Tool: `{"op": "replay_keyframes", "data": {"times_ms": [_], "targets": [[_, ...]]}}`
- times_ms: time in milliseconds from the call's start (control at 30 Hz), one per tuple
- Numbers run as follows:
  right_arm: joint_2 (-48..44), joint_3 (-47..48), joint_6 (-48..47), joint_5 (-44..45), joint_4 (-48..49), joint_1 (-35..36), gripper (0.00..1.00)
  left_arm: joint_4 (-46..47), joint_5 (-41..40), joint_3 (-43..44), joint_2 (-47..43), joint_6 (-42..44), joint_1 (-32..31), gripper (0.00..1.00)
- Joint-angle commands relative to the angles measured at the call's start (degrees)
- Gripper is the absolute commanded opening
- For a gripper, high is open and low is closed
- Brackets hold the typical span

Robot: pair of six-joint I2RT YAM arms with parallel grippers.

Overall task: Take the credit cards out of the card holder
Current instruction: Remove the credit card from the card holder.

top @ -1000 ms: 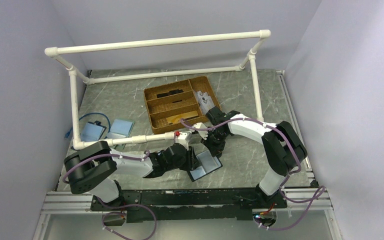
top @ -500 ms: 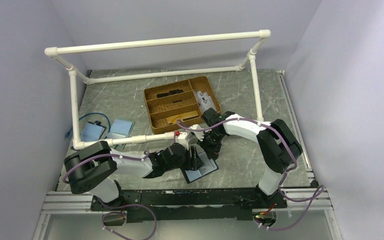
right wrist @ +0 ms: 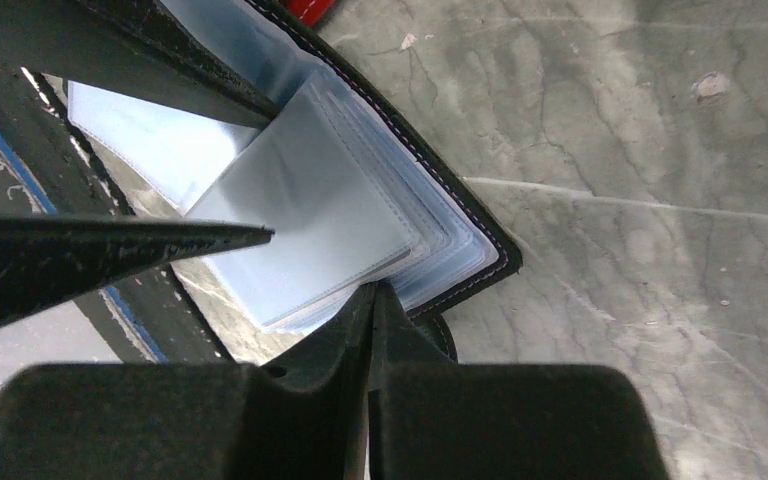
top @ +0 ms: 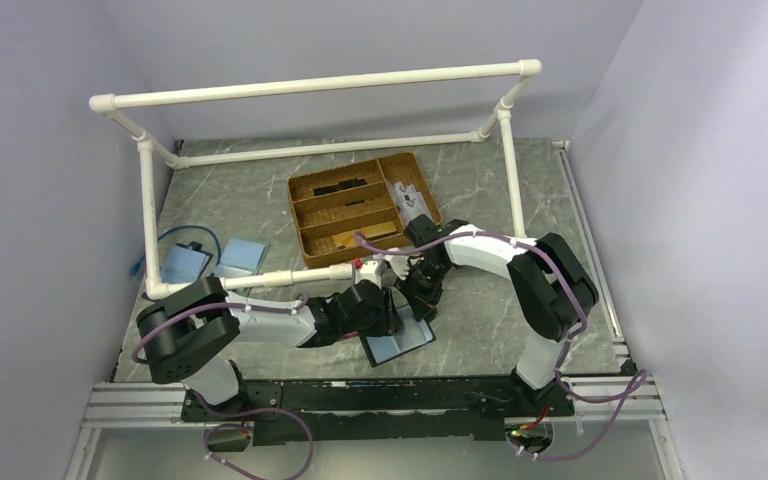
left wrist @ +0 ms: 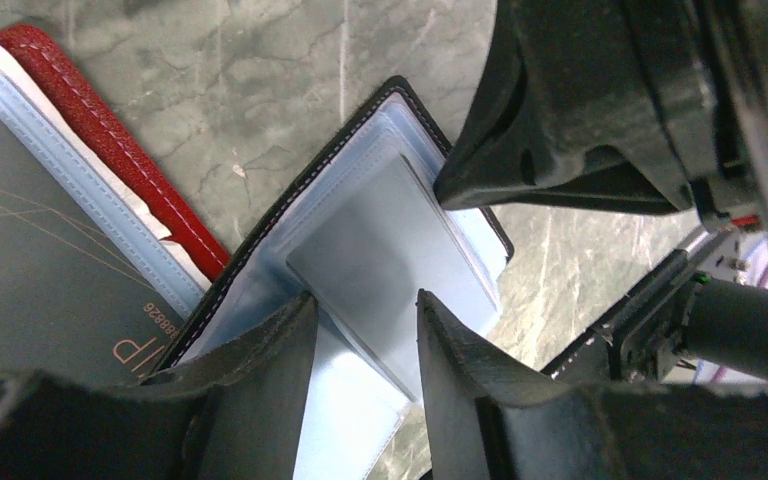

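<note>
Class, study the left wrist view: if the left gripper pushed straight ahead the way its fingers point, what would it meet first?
Most likely the pale blue sleeve of the open card holder, which reaches between the left gripper's parted fingers. The right gripper sits further along; depth is unclear.

A grey marbled table (top: pixel 520 180) carries a white pipe frame (top: pixel 320 85), a wooden tray (top: pixel 352 168) at far centre and light-blue flat pieces (top: pixel 243 255) at left (a blue cable (top: pixel 175 235) beside them). Near centre, an open black-edged card holder (top: pixel 400 345) lies against a red-edged holder (left wrist: pixel 90 130).
</note>
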Motion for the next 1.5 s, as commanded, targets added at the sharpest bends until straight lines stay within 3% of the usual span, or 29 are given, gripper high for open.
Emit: {"op": "replay_keyframes", "data": {"times_ms": [0, 233, 500, 733, 1000, 1367, 1400, 1467], "targets": [[1.1, 1.2, 0.6, -9.1, 1.6, 1.5, 0.04, -6.8, -2.1, 2.4, 4.0, -0.9, 0.2, 0.40], [0.0, 1.3, 1.0, -7.5, 2.0, -0.3, 0.06, -12.7, -3.8, 3.7, 5.0, -1.7, 0.2, 0.00], [-3.2, 0.9, -0.4, -10.0, 1.4, -2.4, 0.08, -8.3, -3.4, -0.4, 1.4, -2.5, 0.8, 0.00], [-3.1, 0.4, 0.0, -8.5, 2.1, -2.4, 0.08, 5.2, 2.1, -6.4, 0.1, -3.0, 2.6, 0.00], [-1.3, -0.5, 2.5, -2.0, 4.8, -2.0, 0.01, 5.8, 2.5, -7.0, -1.2, -2.3, 2.9, 0.00], [1.4, 0.3, 0.8, -5.9, 2.6, 1.8, 0.00, 8.6, 3.3, -8.3, -2.6, -2.0, 3.2, 0.00], [1.7, 0.4, 0.8, -7.1, 2.3, 1.9, 0.00, 9.5, 3.6, -8.6, -3.0, -1.8, 3.2, 0.03], [2.4, 0.7, 1.2, -9.5, 2.1, 1.9, 0.00, 12.1, 4.5, -9.7, -3.8, -1.0, 3.3, 0.18]]}}
